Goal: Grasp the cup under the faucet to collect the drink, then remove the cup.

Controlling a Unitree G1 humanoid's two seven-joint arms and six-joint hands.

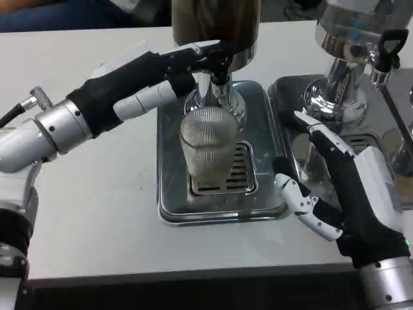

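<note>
A ribbed clear cup (208,143) stands upright on the grate of a steel drip tray (171,194), directly under the chrome faucet (219,68) of a dark drink dispenser (216,22). A little brownish liquid shows at the cup's bottom. My left hand (151,81) reaches across from the left, its fingers lying on the faucet's lever above the cup. My right hand (329,187) hovers at the tray's right edge with fingers spread, a short way from the cup and holding nothing.
A second dispenser with a chrome stand (339,87) and its own tray (290,97) sits at the right, behind my right hand. White tabletop (97,206) stretches to the left and front of the tray.
</note>
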